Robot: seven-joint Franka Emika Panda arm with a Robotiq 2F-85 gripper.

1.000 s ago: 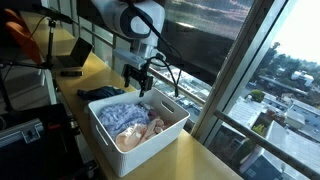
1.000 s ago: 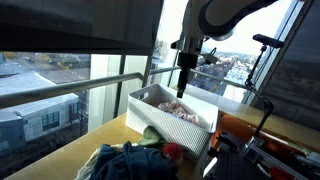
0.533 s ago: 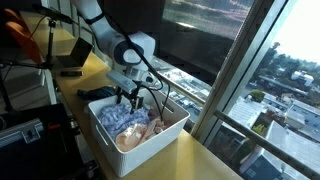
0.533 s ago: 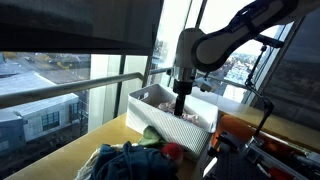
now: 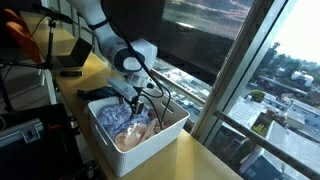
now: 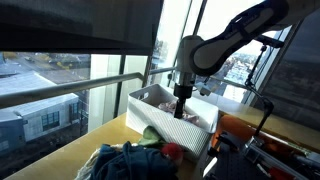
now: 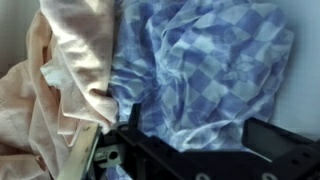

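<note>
In an exterior view: found gripper (image 5: pixel 140 103) low inside white bin (image 5: pixel 150 148), right over blue checked cloth (image 5: pixel 118 118), with peach cloth (image 5: pixel 142 135) just beside it. Noted clothes heap (image 5: pixel 98 93) on table (image 5: pixel 205 160) behind bin.

In an exterior view: saw gripper (image 6: pixel 181 108) below bin rim, fingertips hidden by bin wall (image 6: pixel 165 122). Saw clothes heap (image 6: pixel 130 160) outside bin, up front.

Wrist view: saw gripper (image 7: pixel 195 128) spread wide with nothing between the jaws. Blue checked cloth (image 7: pixel 210 65) filled the gap underneath, peach cloth (image 7: pixel 65 60) off to one side. Could not tell touching or just above.

Judged approach done and grab not yet made. Both cloths lay in bin, heap untouched.
</note>
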